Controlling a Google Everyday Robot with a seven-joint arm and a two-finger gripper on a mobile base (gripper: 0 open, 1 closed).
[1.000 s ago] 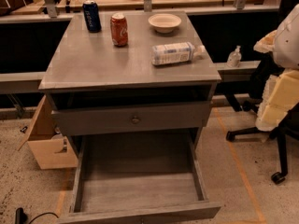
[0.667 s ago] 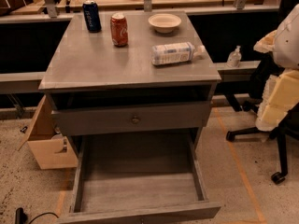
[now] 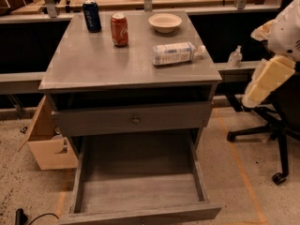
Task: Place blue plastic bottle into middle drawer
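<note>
Camera view: one blue plastic bottle, two cans, gripper far right, state unclear

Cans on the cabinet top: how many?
2: dark blue can back left, red can just right of it. No others visible. Gripper hangs right of the cabinet.

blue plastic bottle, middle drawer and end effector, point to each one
blue plastic bottle (image 3: 174, 53): camera view, middle of its label.
middle drawer (image 3: 140, 191): camera view, bare plank floor.
end effector (image 3: 262, 83): camera view, pale tip, at the far right of the view.
</note>
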